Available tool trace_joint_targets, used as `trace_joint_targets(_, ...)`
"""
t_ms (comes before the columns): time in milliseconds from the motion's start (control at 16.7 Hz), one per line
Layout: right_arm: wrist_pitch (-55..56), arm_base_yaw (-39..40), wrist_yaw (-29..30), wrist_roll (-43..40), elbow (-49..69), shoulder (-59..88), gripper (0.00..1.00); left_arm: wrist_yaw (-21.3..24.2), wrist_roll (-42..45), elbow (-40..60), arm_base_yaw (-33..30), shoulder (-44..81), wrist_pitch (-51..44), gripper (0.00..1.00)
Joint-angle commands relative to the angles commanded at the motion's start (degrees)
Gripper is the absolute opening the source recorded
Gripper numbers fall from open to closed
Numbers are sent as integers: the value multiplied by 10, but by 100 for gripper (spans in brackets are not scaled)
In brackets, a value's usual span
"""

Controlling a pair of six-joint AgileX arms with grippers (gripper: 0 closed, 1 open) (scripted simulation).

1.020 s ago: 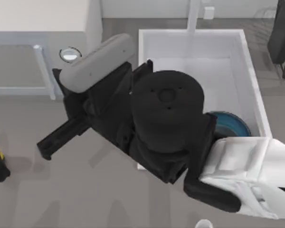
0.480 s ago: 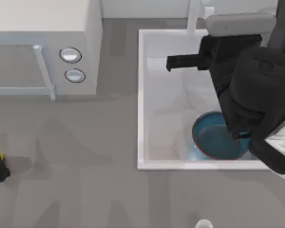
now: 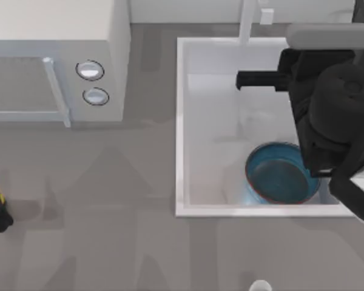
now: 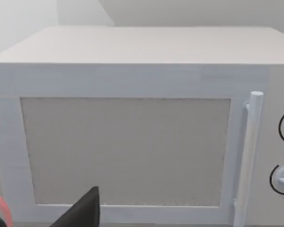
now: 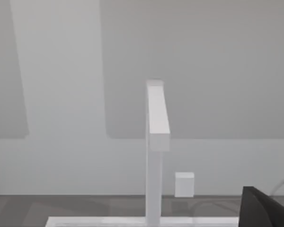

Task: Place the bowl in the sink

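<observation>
**Bowl resting in the sink**

While the bowl (image 3: 280, 182) sits upright in the sink's (image 3: 181, 127) near right corner, the right claw (image 3: 250, 79) hovers above the basin's far side, holding nothing; how wide it stands cannot be told. The microwave (image 3: 54, 60) stands left of the sink.

The grey table (image 3: 109, 206) carries a white microwave (image 3: 54, 60) at its far left, door and two knobs facing the near edge. The sink (image 3: 181, 151) is recessed into the table's right half, faucet (image 3: 247, 21) at its far rim. The bowl (image 3: 279, 176) sits in the sink's near right corner, below the right arm's fingers (image 3: 255, 79).
</observation>
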Motion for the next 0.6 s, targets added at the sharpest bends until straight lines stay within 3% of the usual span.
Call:
trace_joint_targets(300, 33, 4, 0, -1, -3, 31, 0, 0, 0, 0, 0, 0, 0, 100)
trace_joint_targets(600, 158, 5, 5, -1, -16, 142, 0, 0, 0, 0, 0, 0, 0, 100)
